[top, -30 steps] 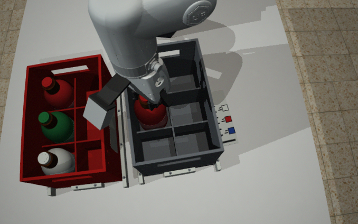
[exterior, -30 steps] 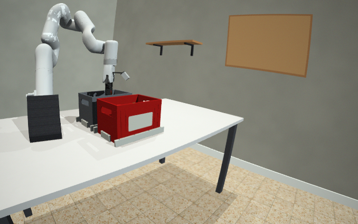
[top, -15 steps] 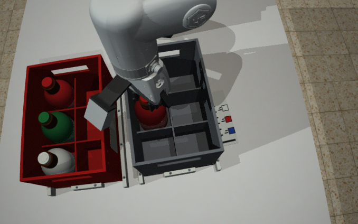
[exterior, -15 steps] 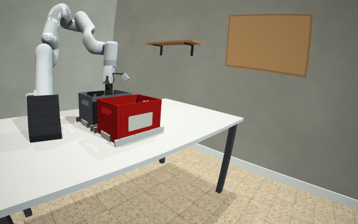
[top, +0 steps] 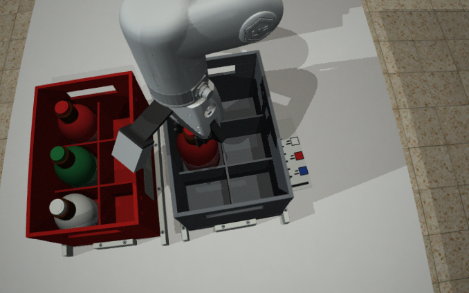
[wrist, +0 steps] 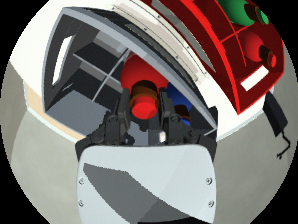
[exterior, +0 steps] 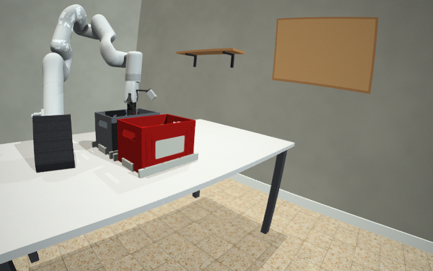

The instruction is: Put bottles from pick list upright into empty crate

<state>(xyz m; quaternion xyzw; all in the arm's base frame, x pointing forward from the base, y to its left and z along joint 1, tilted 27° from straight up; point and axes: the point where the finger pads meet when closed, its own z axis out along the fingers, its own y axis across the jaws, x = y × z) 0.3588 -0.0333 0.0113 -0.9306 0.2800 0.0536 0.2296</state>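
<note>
Holding red bottle [top: 198, 156] [wrist: 141, 72] by the neck, end effector [top: 205, 139] [exterior: 131, 112] [wrist: 144, 96] closed on it; bottle upright in gray crate [top: 270, 209] [exterior: 105, 137] [wrist: 51, 55], middle cell, side nearest red crate [top: 32, 155] [exterior: 131, 150] [wrist: 229, 91]. Seat base fully, release gently, lift straight. Blue bottle [wrist: 175, 95] close beside fingers; divider and rim tight. More room toward the strip [top: 300, 180] side cells, then above.
</note>
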